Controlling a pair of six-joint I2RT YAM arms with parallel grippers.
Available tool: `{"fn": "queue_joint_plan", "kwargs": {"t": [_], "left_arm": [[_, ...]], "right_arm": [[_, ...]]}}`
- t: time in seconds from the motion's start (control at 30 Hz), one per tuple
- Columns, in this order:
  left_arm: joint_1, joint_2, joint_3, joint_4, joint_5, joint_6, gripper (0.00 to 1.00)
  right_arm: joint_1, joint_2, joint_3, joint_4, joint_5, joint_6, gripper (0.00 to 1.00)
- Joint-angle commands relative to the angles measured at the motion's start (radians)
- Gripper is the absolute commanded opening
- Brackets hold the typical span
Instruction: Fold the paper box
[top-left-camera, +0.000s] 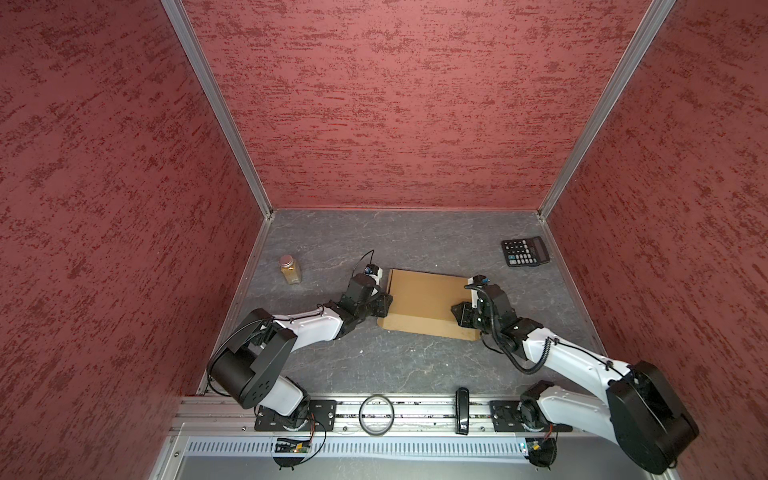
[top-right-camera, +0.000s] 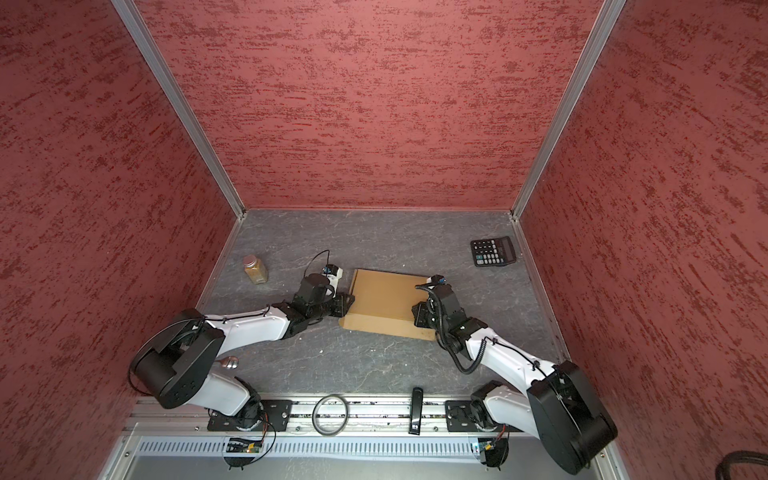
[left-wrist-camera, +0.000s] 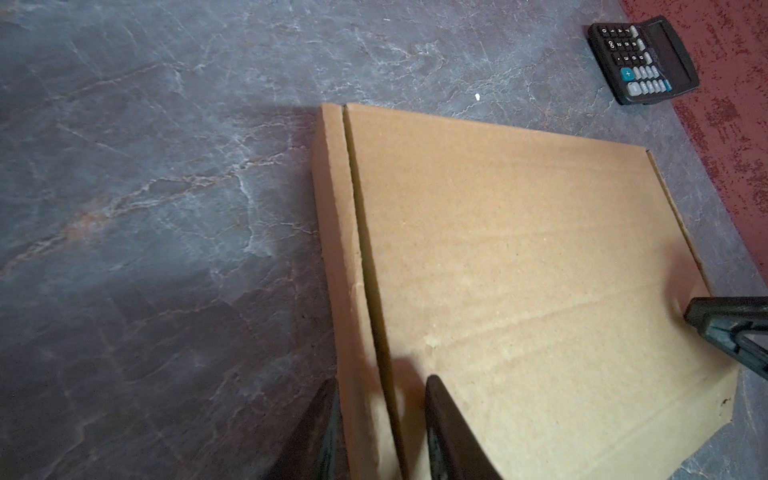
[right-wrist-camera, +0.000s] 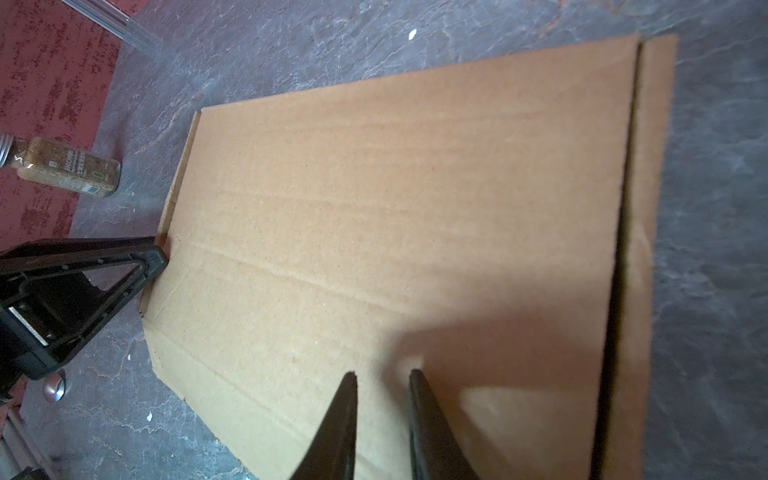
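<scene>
Starting big: the tabletop (top-left-camera: 415, 365), grey, marbled, smooth-looking. Next in size, the paper box (top-left-camera: 424, 305), sitting roughly mid-tabletop. Lid panel down flat. Side strip (left-wrist-camera: 338, 249) upright along the left, a dark slit beside it. Front flap (right-wrist-camera: 199, 386) with clipped corners splayed out flat toward the near edge, not yet tucked by the look of it.

Now the left end effector (left-wrist-camera: 382, 380), at the box's left side near the front corner. Jaws apart, straddling that side strip, one finger outside and one over the lid, no squeeze visible. Over to the right end effector (right-wrist-camera: 383, 372), above the lid near the front right corner. Jaws slightly parted, nothing between them, tips at or just over the cardboard; contact hard to call.

Smaller stuff: calculator (top-left-camera: 525, 251) by the far right corner, spice jar (top-left-camera: 291, 270) toward the left edge, both well clear of the box.

Trouble ahead, most likely:
- Too hard a pinch, and a crumpled side strip.
- A sideways shove on a light box with no firm hold, and a skid across that slick surface.
- Pressure off the lid, and a spring back up.
- A flap missing its slit, and a buckle instead of a tuck.
</scene>
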Motion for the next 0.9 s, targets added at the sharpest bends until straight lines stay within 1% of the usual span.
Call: {"fn": "queue_joint_plan", "kwargs": {"t": [0.0,0.1,0.23,0.4,0.5,0.67,0.87], "left_arm": [[-0.003,-0.051,0.030,-0.066,-0.017,0.005,0.36],[0.011,-0.096,0.077,-0.137,-0.012,0.018,0.38],[0.066,-0.129,0.143,-0.248,0.046,0.030,0.38],[0.146,-0.143,0.209,-0.372,0.146,0.053,0.36],[0.171,-0.133,0.240,-0.419,0.175,0.077,0.34],[0.186,-0.088,0.278,-0.463,0.195,0.110,0.26],[0.186,-0.019,0.286,-0.434,0.241,0.116,0.25]], "right_arm": [[0.007,-0.026,0.055,-0.023,0.048,-0.002,0.26],[0.007,-0.050,0.111,-0.073,0.055,-0.020,0.32],[0.006,-0.087,0.192,-0.164,0.094,-0.057,0.38],[0.003,-0.107,0.284,-0.287,0.143,-0.107,0.42],[-0.004,-0.098,0.319,-0.342,0.157,-0.132,0.42],[-0.023,-0.095,0.318,-0.366,0.150,-0.139,0.42],[-0.064,-0.091,0.265,-0.353,0.122,-0.142,0.43]]}}
